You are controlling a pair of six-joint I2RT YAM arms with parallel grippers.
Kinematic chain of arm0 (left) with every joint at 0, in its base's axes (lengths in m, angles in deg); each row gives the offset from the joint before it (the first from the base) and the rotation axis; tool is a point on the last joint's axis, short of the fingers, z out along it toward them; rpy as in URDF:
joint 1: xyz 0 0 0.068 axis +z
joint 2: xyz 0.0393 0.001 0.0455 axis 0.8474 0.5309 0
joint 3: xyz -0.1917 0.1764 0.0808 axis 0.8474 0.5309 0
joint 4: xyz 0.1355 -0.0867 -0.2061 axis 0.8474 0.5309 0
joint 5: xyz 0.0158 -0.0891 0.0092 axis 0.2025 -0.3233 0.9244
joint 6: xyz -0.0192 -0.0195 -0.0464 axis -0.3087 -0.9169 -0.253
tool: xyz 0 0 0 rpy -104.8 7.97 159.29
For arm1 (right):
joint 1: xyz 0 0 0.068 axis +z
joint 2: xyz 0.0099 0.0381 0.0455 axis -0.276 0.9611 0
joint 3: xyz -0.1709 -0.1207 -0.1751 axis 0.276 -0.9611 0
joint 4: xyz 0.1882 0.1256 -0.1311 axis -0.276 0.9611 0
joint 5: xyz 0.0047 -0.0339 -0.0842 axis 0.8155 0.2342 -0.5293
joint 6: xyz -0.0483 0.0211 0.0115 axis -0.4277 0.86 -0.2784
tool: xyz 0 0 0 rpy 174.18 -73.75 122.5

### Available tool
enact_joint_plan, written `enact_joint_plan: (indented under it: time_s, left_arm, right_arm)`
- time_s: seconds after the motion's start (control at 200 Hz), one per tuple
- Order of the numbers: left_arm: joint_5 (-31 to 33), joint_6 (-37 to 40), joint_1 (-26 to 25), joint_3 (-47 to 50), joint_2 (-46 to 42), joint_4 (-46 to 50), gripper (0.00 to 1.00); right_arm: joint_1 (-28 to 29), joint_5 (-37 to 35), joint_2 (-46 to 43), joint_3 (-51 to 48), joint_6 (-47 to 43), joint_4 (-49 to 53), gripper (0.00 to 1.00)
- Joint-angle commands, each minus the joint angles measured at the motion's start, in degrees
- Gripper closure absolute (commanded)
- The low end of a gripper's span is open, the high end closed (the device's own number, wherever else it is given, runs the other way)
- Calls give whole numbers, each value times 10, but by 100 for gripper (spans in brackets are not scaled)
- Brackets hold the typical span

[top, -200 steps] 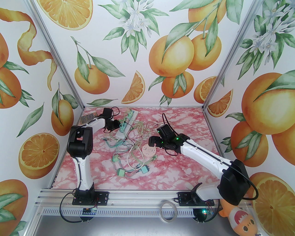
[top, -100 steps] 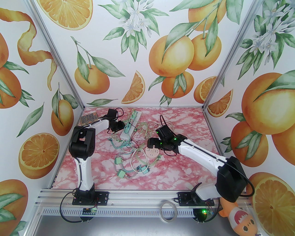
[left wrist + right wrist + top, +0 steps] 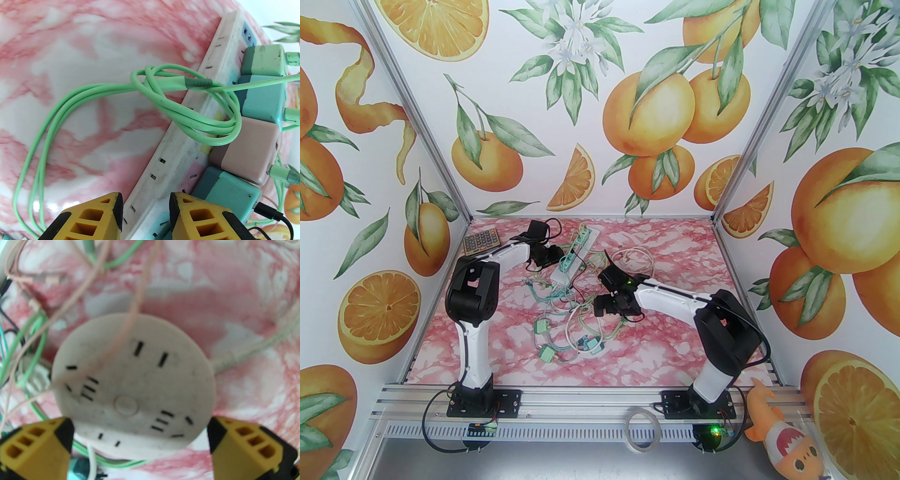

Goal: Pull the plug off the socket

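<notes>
We're at the bracing stage, I think; no plug is coming out yet. Taking the table as a clock face from the top camera, the strip lies out around 11 o'clock, running toward 12. The left claw sits on its near end with a finger on each side. It looks pressed onto the strip, so I'd call that a pinch to hold it down.

Four plugs stand in a row on the strip: a teal plug closest to the fingers, then a pink plug, then two more teal ones further along. A green cable loops over the strip and hooks round the pink plug's corner.

The right claw is spread wide over the round socket near the middle of the table, with fingers at about 4 and 8 o'clock of the disc, not squeezing it. That disc has nothing plugged in as far as I can see, just a thin wire draped across it. A few loose plugs lie around 6 o'clock in the tangle.

My guess for next: the right claw needs to head toward 11 o'clock and close on the teal plug's sides. Then it pulls straight away from the strip face while the left holds it down. Watch that green loop, it could drag.
</notes>
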Motion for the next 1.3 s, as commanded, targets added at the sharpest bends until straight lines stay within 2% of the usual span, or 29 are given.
enact_joint_plan:
  time_s: [0.0,0.3,0.425,0.55,0.801,0.966,1.201,1.291]
  left_arm:
    - [-28,-7,-21,-25,18,13,61]
    - [-21,-60,-64,-44,29,6,62]
    - [-13,-90,-74,-36,22,-6,62]
    - [4,-86,-68,-34,2,0,60]
    - [37,-41,-36,-39,-46,52,50]
    - [67,2,-27,-16,-107,76,50]
    - [73,81,-60,47,-208,69,50]
    - [69,114,-81,61,-224,70,51]
  right_arm:
    - [-13,-90,27,-2,2,53,0]
    - [-107,-95,-22,-39,-24,52,0]
    - [-125,-99,-38,-39,-40,58,0]
    - [-127,-70,-79,-40,-59,39,0]
    - [-127,-17,-146,-15,-78,10,0]
    - [-127,15,-154,-2,-78,-29,0]
    - [-129,86,-122,19,-48,-108,0]
    - [-130,122,-93,36,-30,-128,11]
